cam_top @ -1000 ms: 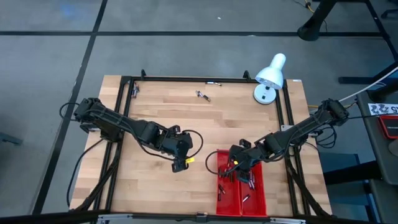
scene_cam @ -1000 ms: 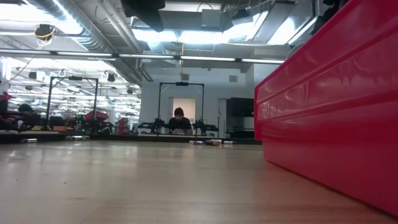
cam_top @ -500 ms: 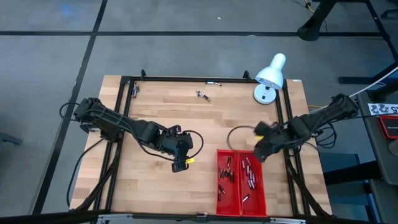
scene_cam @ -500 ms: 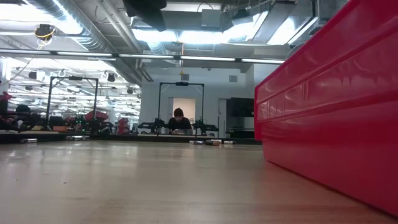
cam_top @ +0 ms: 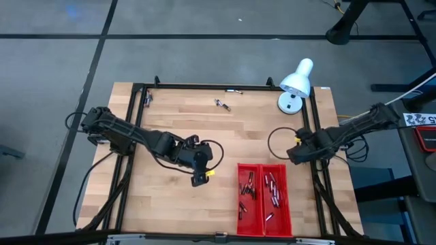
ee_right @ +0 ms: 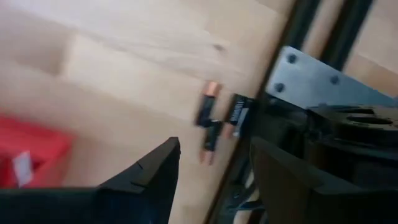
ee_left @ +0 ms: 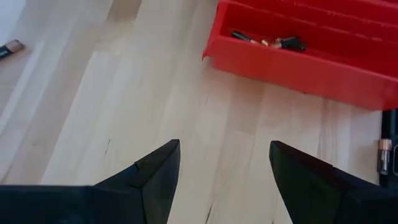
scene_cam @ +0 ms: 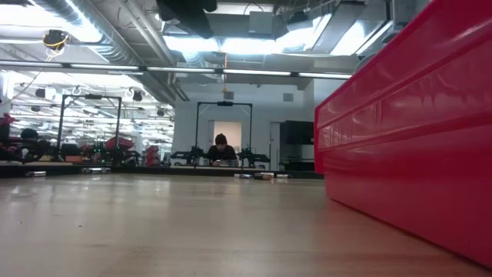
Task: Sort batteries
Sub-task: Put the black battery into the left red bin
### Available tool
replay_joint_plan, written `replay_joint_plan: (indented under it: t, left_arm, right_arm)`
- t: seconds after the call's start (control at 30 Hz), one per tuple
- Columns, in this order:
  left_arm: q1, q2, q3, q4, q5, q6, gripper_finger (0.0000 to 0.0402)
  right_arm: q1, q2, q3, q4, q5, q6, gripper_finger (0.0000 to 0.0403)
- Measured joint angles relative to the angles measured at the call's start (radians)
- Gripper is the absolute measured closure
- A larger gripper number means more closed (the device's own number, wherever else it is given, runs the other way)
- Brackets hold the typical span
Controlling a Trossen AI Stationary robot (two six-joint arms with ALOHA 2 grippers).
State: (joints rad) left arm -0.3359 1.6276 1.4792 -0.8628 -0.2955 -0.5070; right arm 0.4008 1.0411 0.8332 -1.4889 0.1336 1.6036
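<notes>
Wooden worktop (cam_top: 204, 129) inside a black frame, grey floor around it; white lamp (cam_top: 294, 85) at the far right corner. Low view: workshop hall beyond, a person seated far off, red wall of the tray close by.

Change noted: a second earlier my right jaws (cam_top: 293, 154) were down over the red tray (cam_top: 263, 223) at the near edge; by now they had pulled clear to the right edge, beside the frame rail. I judged that a drop-off finished, so one more cell sorted. The batteries (cam_top: 261, 192) lay scattered in both tray compartments. Strays remained: a pair (cam_top: 221, 104) near the far edge, and a few (ee_right: 211, 118) against the right rail, seen past my right fingers.

Pose: right arm folded back low along the right edge, jaws spread, nothing between them, facing those rail-side cells. Likely next pick, by my reckoning. Left jaws (cam_top: 199, 178) hung unmoved over mid-worktop, left of the tray, spread wide and empty, arm stretched in from the left edge.
</notes>
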Motion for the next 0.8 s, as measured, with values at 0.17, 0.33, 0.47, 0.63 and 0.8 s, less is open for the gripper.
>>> replay_joint_plan:
  t: [0.17, 0.33, 0.47, 0.63, 0.8]
  left_arm:
    - [0.013, 0.000, 0.000, 0.072, 0.000, 0.014, 0.0164]
    - [0.027, 0.000, 0.000, 0.128, 0.000, 0.026, 0.0164]
    - [0.035, 0.000, 0.000, 0.127, 0.000, 0.021, 0.0164]
    - [0.037, 0.000, 0.000, 0.128, 0.000, 0.018, 0.0164]
    - [0.037, 0.000, 0.000, 0.128, 0.000, 0.014, 0.0164]
  right_arm:
    - [-0.111, -0.003, -0.093, 0.047, -0.062, -0.100, 0.0205]
    - [-0.140, 0.016, -0.095, 0.153, -0.109, -0.273, 0.0205]
    - [-0.142, 0.039, -0.095, 0.177, -0.097, -0.329, 0.0205]
    - [-0.192, 0.076, -0.095, 0.223, -0.084, -0.566, 0.0205]
    - [-0.251, 0.123, -0.095, 0.236, -0.099, -0.837, 0.0205]
